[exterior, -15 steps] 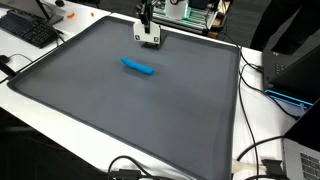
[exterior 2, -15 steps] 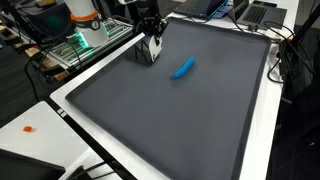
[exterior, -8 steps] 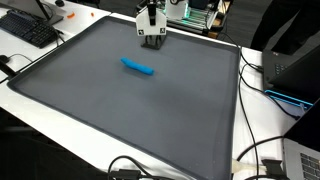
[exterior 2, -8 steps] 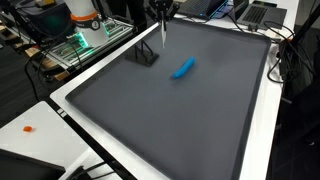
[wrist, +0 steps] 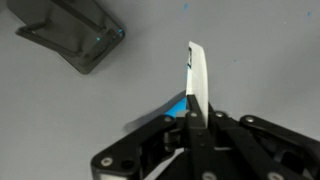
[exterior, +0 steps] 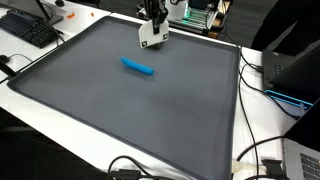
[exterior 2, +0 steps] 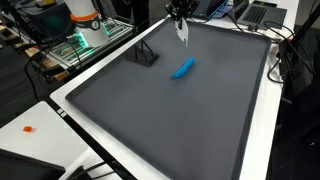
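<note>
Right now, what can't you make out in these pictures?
Wrist view: blue thing mostly hidden behind white card and pincer.
Wrist view: dark stand cut by the top edge.
Face of the white card: edge-on in wrist view, too small in both exterior views.

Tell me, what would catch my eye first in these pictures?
A big dark grey mat fills most of the scene, and one bright blue stick-like thing lies on it toward the far side. Above the mat's far edge, the black gripper is shut on a thin white flat piece, held clear of the mat. A small dark stand sits on the mat nearby.
</note>
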You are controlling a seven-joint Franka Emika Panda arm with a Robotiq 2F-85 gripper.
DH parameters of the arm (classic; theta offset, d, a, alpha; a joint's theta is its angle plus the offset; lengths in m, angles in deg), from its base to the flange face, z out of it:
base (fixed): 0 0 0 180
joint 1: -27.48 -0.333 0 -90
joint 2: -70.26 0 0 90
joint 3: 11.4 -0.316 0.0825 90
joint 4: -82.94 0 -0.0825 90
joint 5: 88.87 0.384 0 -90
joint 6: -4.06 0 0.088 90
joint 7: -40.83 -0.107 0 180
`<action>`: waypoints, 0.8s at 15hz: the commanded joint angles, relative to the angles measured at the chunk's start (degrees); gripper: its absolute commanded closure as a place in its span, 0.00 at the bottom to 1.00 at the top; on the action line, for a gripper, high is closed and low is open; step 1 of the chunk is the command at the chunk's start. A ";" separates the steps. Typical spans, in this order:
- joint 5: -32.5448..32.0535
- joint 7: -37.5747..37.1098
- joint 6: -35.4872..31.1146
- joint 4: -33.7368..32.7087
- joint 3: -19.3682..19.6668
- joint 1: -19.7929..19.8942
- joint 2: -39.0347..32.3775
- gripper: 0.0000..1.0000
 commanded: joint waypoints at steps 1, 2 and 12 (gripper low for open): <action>-3.05 8.27 3.76 -8.61 0.56 -1.21 -7.89 0.99; -3.84 10.61 4.48 -10.64 0.77 -1.48 -9.67 0.99; -8.99 29.43 12.38 -22.29 2.74 -2.71 -19.15 0.99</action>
